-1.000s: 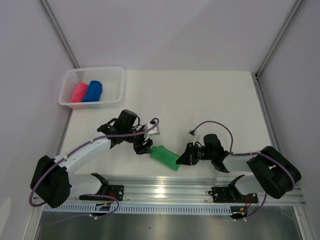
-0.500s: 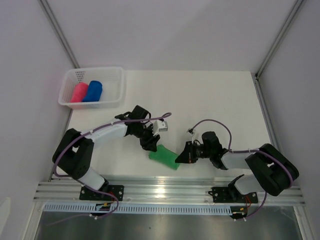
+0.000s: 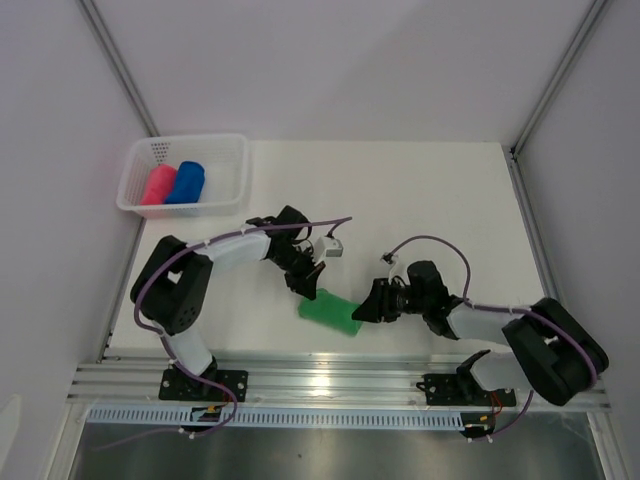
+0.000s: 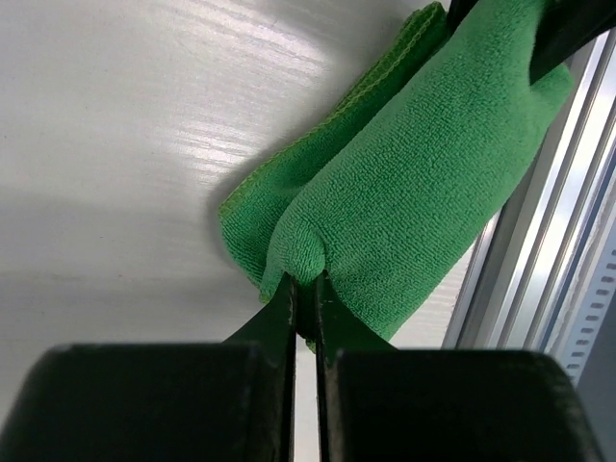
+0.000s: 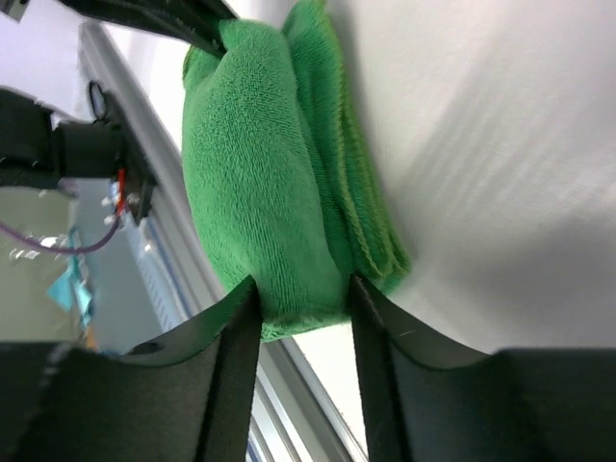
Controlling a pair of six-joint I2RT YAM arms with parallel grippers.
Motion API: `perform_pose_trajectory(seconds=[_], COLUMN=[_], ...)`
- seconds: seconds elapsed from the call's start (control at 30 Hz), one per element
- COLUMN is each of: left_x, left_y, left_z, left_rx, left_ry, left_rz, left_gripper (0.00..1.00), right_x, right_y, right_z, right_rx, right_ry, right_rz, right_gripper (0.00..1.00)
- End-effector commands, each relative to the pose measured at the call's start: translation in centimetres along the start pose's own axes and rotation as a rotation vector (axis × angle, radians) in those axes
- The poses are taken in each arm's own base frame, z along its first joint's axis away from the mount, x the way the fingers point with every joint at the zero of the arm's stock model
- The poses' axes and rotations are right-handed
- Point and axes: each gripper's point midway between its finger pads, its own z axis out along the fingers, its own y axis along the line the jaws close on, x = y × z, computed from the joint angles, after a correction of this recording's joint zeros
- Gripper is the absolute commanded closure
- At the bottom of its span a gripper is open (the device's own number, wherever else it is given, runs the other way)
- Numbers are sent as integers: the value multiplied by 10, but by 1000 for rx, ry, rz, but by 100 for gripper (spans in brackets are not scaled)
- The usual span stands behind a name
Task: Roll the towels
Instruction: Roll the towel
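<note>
Pressing the jaws of the left gripper [image 3: 308, 292], closed to a sliver, against one end of the green towel [image 3: 330, 312], lying rolled near the counter's [image 3: 420, 200] front edge. Straddling the roll's other end with the jaws of the right gripper [image 3: 366, 311] spread apart. Resting rolled, side by side, in the white basket [image 3: 236, 152] at the far left corner: pink towel [image 3: 157, 186], blue towel [image 3: 187, 182].

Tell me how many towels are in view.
3: the pink towel and the blue towel lie side by side in the white basket; the green towel lies on the table near its front edge. None appears hidden.
</note>
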Motion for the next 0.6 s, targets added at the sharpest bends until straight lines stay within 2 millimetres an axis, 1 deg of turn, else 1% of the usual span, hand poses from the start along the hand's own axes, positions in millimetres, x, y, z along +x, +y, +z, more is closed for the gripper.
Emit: perform_pose_trajectory(seconds=[0.0,0.03,0.07,0.1,0.13,0.17,0.2,0.27,0.3,0.37,0.4,0.43,0.47,0.5,0.53,0.57], left_x=[17,20,21,23,23,23,23,23,24,23,23,23,24,23,24,23], left_y=[7,8,9,10,10,10,10,11,11,11,11,11,11,11,11,10], left_z=[5,7,8,9,10,10,10,10,11,10,10,11,11,11,11,11], left_rx=[-28,-29,-32,-32,-29,-28,-28,-30,-29,-28,-28,-29,-27,-27,-26,-26], left_ry=[85,96,104,111,116,118,119,119,121,119,119,120,124,122,123,123], left_rz=[-82,-93,-103,-109,-115,-121,-124,-123,-126,-125,-126,-126,-130,-129,-128,-126], left_gripper=[99,99,99,99,99,99,99,99,99,99,99,99,99,99,99,99], right_x=[-16,-14,-19,-31,-30,-34,-42,-43,-46,-46,-50,-52,-46,-52,-52,-45], right_y=[-17,-19,-19,-8,-7,-6,3,6,10,16,21,27,38,48,57,72], right_z=[-13,-18,-22,-29,-33,-37,-43,-48,-51,-51,-49,-47,-41,-38,-33,-26], right_rx=[154,183,203,192,207,218,206,215,207,191,180,168,140,123,98,49], right_ry=[-78,-72,-93,-134,-131,-151,-185,-200,-215,-224,-243,-248,-230,-255,-257,-243], right_rz=[-50,-46,-69,-102,-102,-111,-137,-142,-141,-140,-141,-150,-175,-203,-217,-242], right_gripper=[55,53,52,52,51,50,50,49,50,52,53,57,60,63,69,72])
